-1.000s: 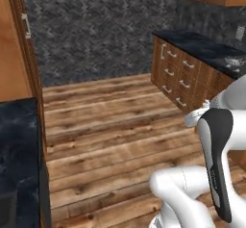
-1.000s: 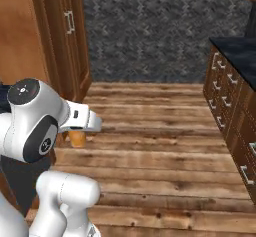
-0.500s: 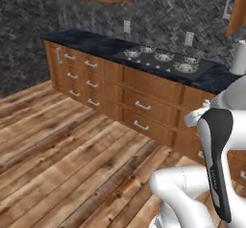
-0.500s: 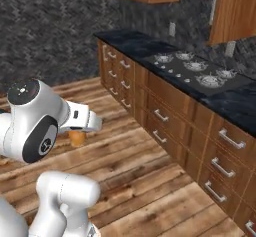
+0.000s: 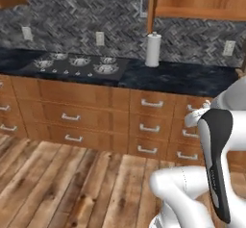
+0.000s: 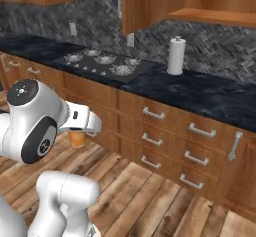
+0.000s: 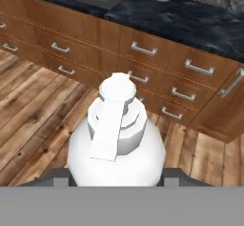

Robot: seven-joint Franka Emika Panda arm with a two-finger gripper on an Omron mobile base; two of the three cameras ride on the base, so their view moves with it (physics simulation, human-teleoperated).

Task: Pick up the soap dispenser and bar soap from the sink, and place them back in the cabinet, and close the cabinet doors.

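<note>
The pincer (image 7: 116,179) is pinching the soap dispenser (image 7: 116,134), carried low over the wooden floor (image 7: 33,110) in front of the drawers (image 7: 143,53). Its amber body (image 6: 77,138) shows beneath the white wrist. Beyond, the dark worktop (image 6: 200,93) carries a paper-towel roll (image 6: 176,56) near its back edge, beside the stovetop (image 6: 105,63). Above hangs the cabinet (image 6: 200,1).
</note>
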